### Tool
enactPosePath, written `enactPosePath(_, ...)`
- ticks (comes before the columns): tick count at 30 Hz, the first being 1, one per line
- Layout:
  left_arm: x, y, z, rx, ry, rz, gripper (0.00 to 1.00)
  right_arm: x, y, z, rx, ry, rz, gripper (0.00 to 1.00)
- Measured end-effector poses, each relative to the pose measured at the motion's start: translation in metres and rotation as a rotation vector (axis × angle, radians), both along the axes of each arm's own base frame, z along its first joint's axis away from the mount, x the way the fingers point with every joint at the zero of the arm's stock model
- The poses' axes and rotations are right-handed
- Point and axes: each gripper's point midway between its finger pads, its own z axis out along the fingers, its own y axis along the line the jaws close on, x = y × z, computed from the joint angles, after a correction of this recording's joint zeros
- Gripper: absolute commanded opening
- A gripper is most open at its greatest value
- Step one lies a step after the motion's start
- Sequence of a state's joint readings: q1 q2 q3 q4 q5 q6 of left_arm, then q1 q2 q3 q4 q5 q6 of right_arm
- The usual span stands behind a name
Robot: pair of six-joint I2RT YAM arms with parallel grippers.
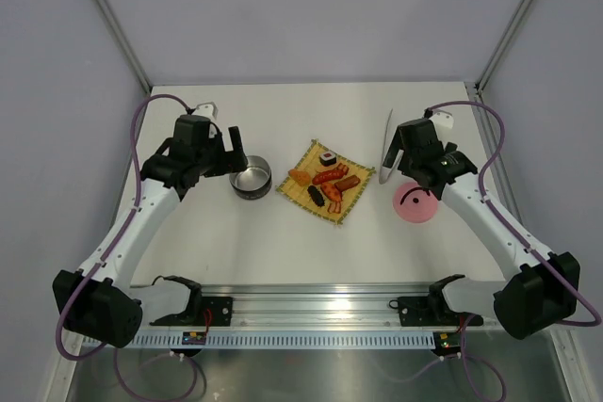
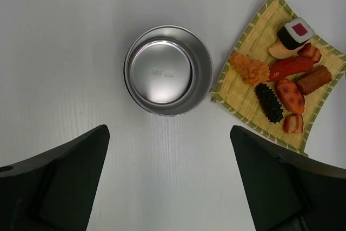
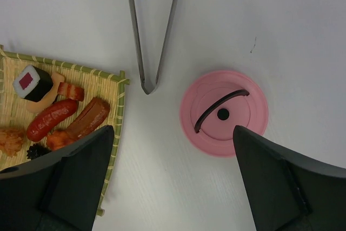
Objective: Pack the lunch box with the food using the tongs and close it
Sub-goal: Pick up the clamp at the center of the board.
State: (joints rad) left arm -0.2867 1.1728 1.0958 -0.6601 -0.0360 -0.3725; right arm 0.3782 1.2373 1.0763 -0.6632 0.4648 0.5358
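Observation:
The lunch box (image 1: 251, 178) (image 2: 168, 70), a round shiny tin, stands open with nothing inside, left of the bamboo mat (image 1: 325, 181). The food (image 2: 281, 79) lies on the mat: a sushi roll (image 2: 295, 32), red sausages (image 3: 51, 118), orange pieces and a dark piece (image 2: 268, 103). The tongs (image 1: 387, 143) (image 3: 147, 87) lie flat on the table right of the mat, joined end toward the pink lid (image 1: 415, 203) (image 3: 216, 133). My left gripper (image 1: 234, 152) (image 2: 168, 131) hovers open just short of the tin. My right gripper (image 1: 421, 174) (image 3: 173, 129) hangs open over the gap between mat and lid, holding nothing.
The white table (image 1: 283, 242) is walled by grey panels at the back and sides. A metal rail (image 1: 311, 308) with both arm bases runs along the near edge. The mat's corner (image 3: 116, 79) lies close to my right gripper's left finger.

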Motion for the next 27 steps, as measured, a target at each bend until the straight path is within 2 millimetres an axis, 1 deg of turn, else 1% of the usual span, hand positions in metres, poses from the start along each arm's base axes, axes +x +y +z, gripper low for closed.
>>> enactPosePath(5, 0.000, 0.001, -0.001, 0.001, 0.004, 0.006, 0.99, 0.000, 0.002, -0.001, 0.013, -0.004, 0.008, 0.99)
enactPosePath(9, -0.003, 0.003, -0.004, 0.006, 0.020, 0.017, 0.99, -0.005, 0.001, -0.004, 0.014, -0.002, 0.008, 0.99)
enactPosePath(15, -0.011, 0.005, -0.013, 0.013, 0.059, 0.027, 0.99, -0.014, -0.001, 0.000, 0.031, -0.019, 0.011, 0.99)
enactPosePath(17, -0.013, 0.006, -0.016, 0.014, 0.067, 0.029, 0.99, -0.015, 0.000, -0.002, 0.035, -0.011, 0.018, 0.99)
enactPosePath(19, -0.015, 0.006, -0.017, 0.015, 0.075, 0.030, 0.99, -0.014, 0.001, -0.008, 0.029, 0.017, 0.026, 0.99)
enactPosePath(22, -0.015, 0.006, -0.017, 0.014, 0.075, 0.030, 0.99, -0.001, -0.001, -0.024, 0.028, 0.101, 0.025, 0.99)
enactPosePath(27, -0.016, 0.006, -0.019, 0.005, 0.080, 0.040, 0.99, 0.039, -0.004, -0.052, 0.064, 0.220, 0.031, 1.00)
